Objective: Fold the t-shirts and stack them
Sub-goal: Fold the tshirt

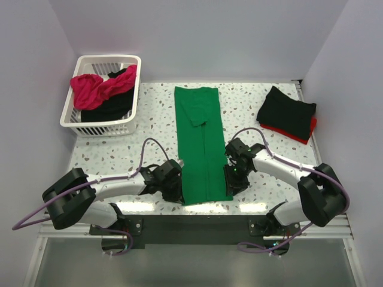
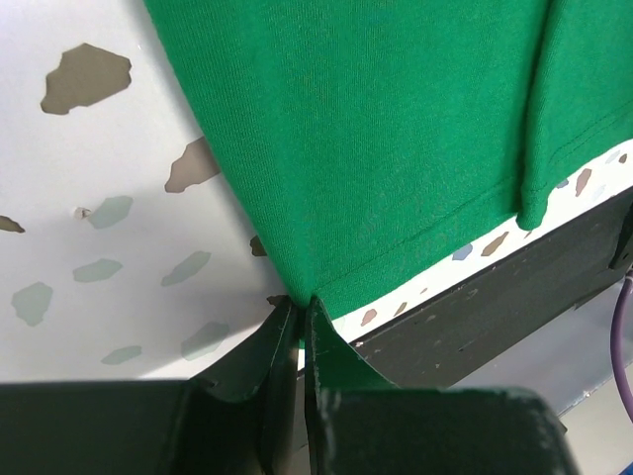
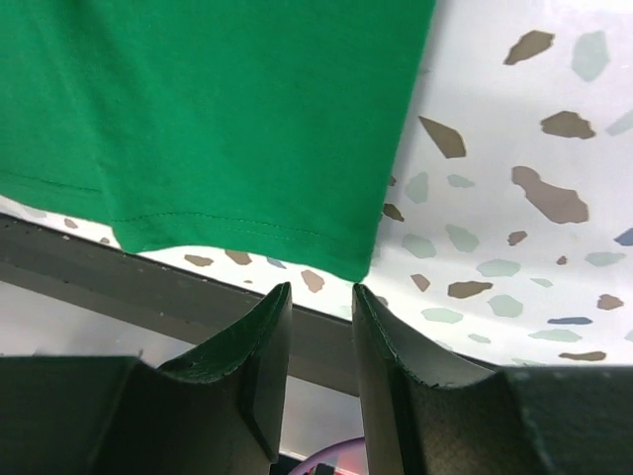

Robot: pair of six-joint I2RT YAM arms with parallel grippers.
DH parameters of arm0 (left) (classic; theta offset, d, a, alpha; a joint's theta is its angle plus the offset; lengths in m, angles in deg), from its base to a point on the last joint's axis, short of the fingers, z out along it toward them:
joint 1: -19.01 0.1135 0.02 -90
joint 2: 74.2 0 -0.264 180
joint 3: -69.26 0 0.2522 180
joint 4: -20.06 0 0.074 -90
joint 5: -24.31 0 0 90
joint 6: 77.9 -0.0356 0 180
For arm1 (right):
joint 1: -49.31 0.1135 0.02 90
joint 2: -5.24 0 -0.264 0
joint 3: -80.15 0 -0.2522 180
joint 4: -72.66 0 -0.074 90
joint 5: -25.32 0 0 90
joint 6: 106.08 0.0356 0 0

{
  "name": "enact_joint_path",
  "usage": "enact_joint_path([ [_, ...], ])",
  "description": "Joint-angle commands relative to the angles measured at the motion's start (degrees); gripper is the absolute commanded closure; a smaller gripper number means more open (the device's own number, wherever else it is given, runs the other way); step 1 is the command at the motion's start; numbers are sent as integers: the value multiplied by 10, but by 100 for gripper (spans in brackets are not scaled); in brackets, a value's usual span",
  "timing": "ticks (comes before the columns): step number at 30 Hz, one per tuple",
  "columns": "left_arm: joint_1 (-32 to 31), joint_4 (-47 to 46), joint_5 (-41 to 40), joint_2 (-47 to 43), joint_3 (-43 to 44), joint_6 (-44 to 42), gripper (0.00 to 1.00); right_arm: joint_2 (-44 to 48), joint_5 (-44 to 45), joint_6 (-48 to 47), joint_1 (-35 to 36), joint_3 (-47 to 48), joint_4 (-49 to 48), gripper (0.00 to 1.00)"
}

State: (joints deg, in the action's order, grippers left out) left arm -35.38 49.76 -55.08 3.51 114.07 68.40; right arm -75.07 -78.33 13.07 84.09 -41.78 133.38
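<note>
Speckled table [image 1: 157,122], white walls [image 1: 209,36], green t-shirt [image 1: 200,149]

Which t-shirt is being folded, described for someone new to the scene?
On the white speckled table, down the middle, lies a bright green cloth t-shirt folded into a long narrow strip. It is the only green one: pink and black shirts fill the white slatted plastic basket far left, and a black-and-red stack sits far right.

White arms [image 1: 114,184], black joints [image 1: 67,200], purple cables [image 2: 623,336], black-fingered right tool [image 3: 318,289]
</note>
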Motion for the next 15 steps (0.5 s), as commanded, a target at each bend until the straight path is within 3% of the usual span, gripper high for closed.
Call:
enact_joint_path([
  [1, -9, 52, -31, 10, -12, -7, 91, -12, -28, 2, 1, 14, -18, 65],
  [15, -12, 59, -35, 9, -10, -5, 91, -55, 13, -5, 1, -6, -26, 66],
])
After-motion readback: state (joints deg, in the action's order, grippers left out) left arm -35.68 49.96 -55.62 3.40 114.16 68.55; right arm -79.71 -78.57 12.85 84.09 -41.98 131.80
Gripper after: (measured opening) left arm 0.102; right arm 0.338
